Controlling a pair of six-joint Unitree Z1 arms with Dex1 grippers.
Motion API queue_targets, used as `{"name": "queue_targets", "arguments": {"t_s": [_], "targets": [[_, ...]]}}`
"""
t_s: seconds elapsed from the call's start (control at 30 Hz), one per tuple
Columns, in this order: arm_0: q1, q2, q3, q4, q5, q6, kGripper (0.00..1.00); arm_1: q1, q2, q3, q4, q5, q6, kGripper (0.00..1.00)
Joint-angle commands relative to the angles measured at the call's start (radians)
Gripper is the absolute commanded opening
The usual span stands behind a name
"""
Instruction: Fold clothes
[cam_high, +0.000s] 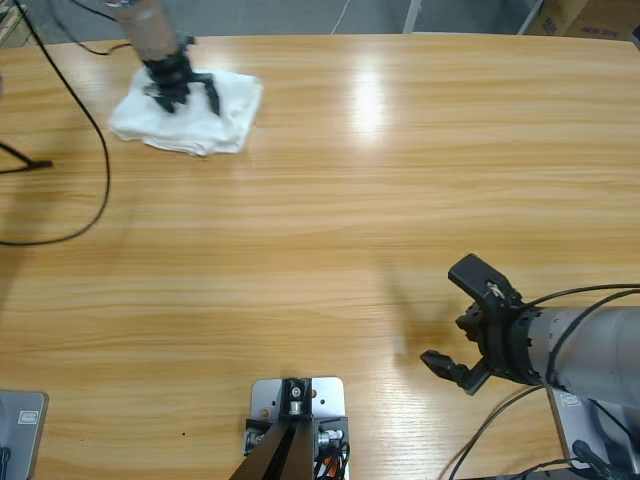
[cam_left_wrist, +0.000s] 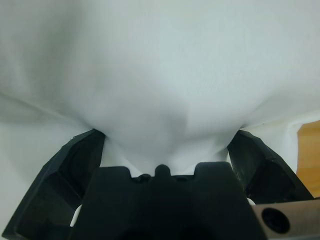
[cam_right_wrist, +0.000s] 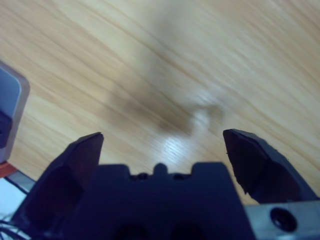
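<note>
Nearest the high camera, at the lower right, the right claw (cam_high: 462, 328) hangs over bare wooden surface (cam_high: 330, 230), its two black jaws spread wide apart with nothing between them. Seen from the right wrist, the right claw (cam_right_wrist: 162, 142) frames only wood grain and its own soft shadow; no object touches either jaw. A black cable (cam_high: 85, 150) loops across the far left of the surface. Farthest away, at the upper left, lies the white T-shirt (cam_high: 225, 115), folded into a compact, flat rectangle near the far edge. On top of it rests the left claw (cam_high: 180, 95), jaws parted and pressed down into the cloth. Seen from the left wrist, the left claw (cam_left_wrist: 165, 140) has white fabric (cam_left_wrist: 160, 75) bulging between its open jaws and filling almost the whole view.
</note>
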Motion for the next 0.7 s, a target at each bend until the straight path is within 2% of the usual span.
{"name": "queue_targets", "arguments": {"t_s": [0.03, 0.3, 0.4, 0.57, 0.63, 0.7], "targets": [[0.164, 0.181, -0.386, 0.148, 0.022, 0.019, 0.941, 0.01, 0.075, -0.043, -0.002, 0.036, 0.0, 0.996], [0.163, 0.182, -0.456, 0.148, 0.011, 0.002, 0.948, 0.01, 0.074, -0.068, 0.035, 0.042, -0.014, 0.986], [0.134, 0.116, -0.496, 0.149, 0.003, 0.004, 0.954, 0.01, -0.004, -0.161, 0.22, -0.009, -0.072, 0.959], [0.092, -0.115, -0.481, 0.152, 0.014, 0.025, 0.955, -0.028, -0.109, -0.439, 0.568, -0.109, -0.226, 0.959], [0.068, -0.24, -0.405, 0.154, 0.012, 0.058, 0.954, -0.067, -0.101, -0.538, 0.71, -0.117, -0.227, 0.962], [0.059, -0.368, -0.255, 0.154, 0.017, 0.079, 0.954, -0.086, -0.109, -0.586, 0.806, -0.135, -0.231, 0.964]]}}
